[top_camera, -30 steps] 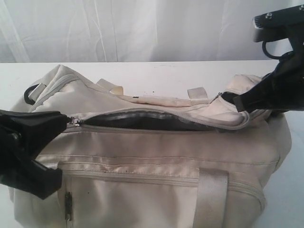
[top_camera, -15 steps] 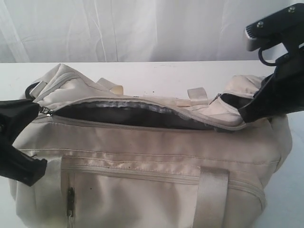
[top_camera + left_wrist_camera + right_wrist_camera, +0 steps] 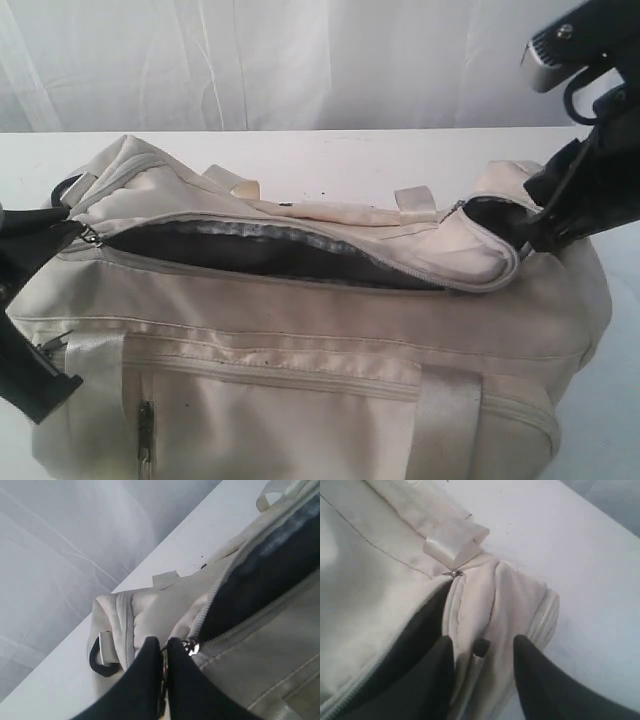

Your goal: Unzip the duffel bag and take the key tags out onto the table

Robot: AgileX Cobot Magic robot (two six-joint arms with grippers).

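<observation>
The left hand pinches the zipper pull, holding the duffel bag open on the table. The right hand, spread, straddles its far end, having just let go of it. The key tags are hidden.

We see the duffel bag only in part, because its lower front runs off the bottom edge of the exterior view. Through the open zip we make out only dark lining, and anything deeper is hidden. The left gripper is cut off by that view's left edge, and its fingers cover most of the zipper pull. The right gripper is blurred; perhaps it brushes the cloth.
</observation>
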